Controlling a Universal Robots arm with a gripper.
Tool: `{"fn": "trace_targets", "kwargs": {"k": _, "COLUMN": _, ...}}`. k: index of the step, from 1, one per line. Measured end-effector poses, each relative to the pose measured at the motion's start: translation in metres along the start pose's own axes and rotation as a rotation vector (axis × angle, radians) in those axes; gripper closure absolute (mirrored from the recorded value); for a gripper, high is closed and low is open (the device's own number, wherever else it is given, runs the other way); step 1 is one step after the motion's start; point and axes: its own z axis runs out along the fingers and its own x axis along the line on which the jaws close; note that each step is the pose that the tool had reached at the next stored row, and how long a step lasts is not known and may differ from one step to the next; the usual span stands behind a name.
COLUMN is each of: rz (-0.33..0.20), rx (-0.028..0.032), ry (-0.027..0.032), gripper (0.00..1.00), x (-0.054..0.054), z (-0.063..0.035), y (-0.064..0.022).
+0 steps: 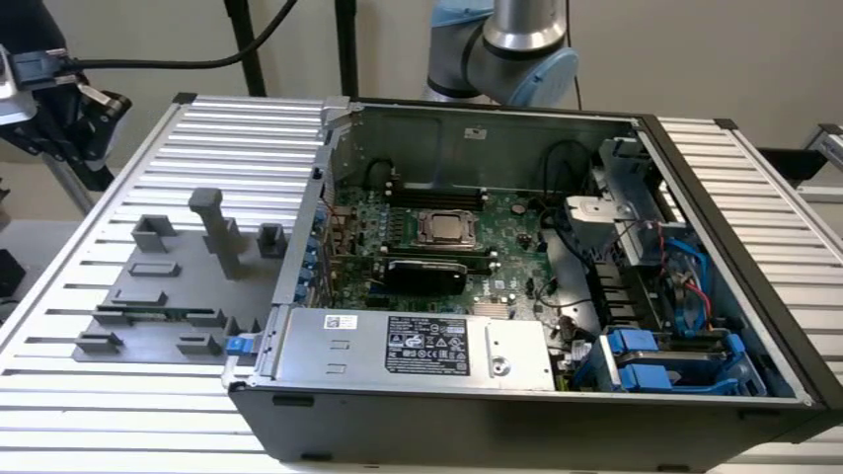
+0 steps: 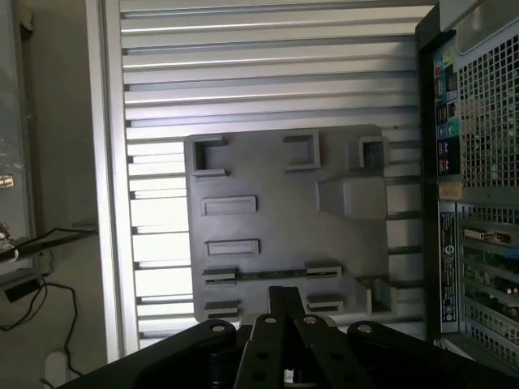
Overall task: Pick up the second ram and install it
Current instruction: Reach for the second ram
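Now, gripper: hanging facing the grey tray, fingers pressing together, holding nothing.
second ram: lying on that tray, sitting at nine o'clock from the computer case, exterior view.

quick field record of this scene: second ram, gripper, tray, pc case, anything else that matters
second ram: thin green strip lying in its holders on the tray, not picked up
holder tray: grey, with several holder blocks, on the slatted table beside the case
gripper: above the tray, on the ram's side of it
computer case: open, motherboard exposed
cpu socket: around the middle of the motherboard
power supply: silver box along the case's near wall in the exterior view
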Motion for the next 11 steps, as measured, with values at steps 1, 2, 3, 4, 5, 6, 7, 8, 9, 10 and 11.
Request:
{"fn": "trace_targets", "kwargs": {"k": 1, "rz": -0.018, "rx": -0.0004, "ry": 0.0009, "gripper": 1.00, "x": -0.0001, "z": 0.0002, "y": 0.0000}}
{"fn": "trace_targets", "kwargs": {"k": 2, "rz": -0.036, "rx": -0.0008, "ry": 0.0018, "gripper": 1.00, "x": -0.0002, "z": 0.0004, "y": -0.0001}}
{"fn": "trace_targets", "kwargs": {"k": 3, "rz": -0.055, "rx": -0.0011, "ry": 0.0028, "gripper": 1.00, "x": -0.0002, "z": 0.0007, "y": -0.0001}}
{"fn": "trace_targets", "kwargs": {"k": 4, "rz": -0.073, "rx": -0.0014, "ry": 0.0039, "gripper": 1.00, "x": -0.0002, "z": 0.0009, "y": 0.0000}}
{"fn": "trace_targets", "kwargs": {"k": 5, "rz": -0.091, "rx": -0.0018, "ry": 0.0047, "gripper": 1.00, "x": -0.0002, "z": 0.0012, "y": -0.0001}}
{"fn": "trace_targets", "kwargs": {"k": 6, "rz": -0.109, "rx": -0.0023, "ry": 0.0057, "gripper": 1.00, "x": -0.0002, "z": 0.0016, "y": -0.0001}}
{"fn": "trace_targets", "kwargs": {"k": 7, "rz": -0.127, "rx": -0.0027, "ry": 0.0064, "gripper": 1.00, "x": -0.0002, "z": 0.0020, "y": -0.0001}}
{"fn": "trace_targets", "kwargs": {"k": 8, "rz": -0.145, "rx": -0.0032, "ry": 0.0072, "gripper": 1.00, "x": -0.0002, "z": 0.0025, "y": -0.0002}}
{"fn": "trace_targets", "kwargs": {"k": 9, "rz": -0.163, "rx": -0.0035, "ry": 0.0082, "gripper": 1.00, "x": -0.0002, "z": 0.0028, "y": -0.0002}}
{"fn": "trace_targets", "kwargs": {"k": 10, "rz": -0.181, "rx": -0.0039, "ry": 0.0090, "gripper": 1.00, "x": -0.0002, "z": 0.0033, "y": -0.0002}}
{"fn": "trace_targets", "kwargs": {"k": 11, "rz": -0.199, "rx": -0.0044, "ry": 0.0099, "gripper": 1.00, "x": -0.0002, "z": 0.0038, "y": -0.0002}}
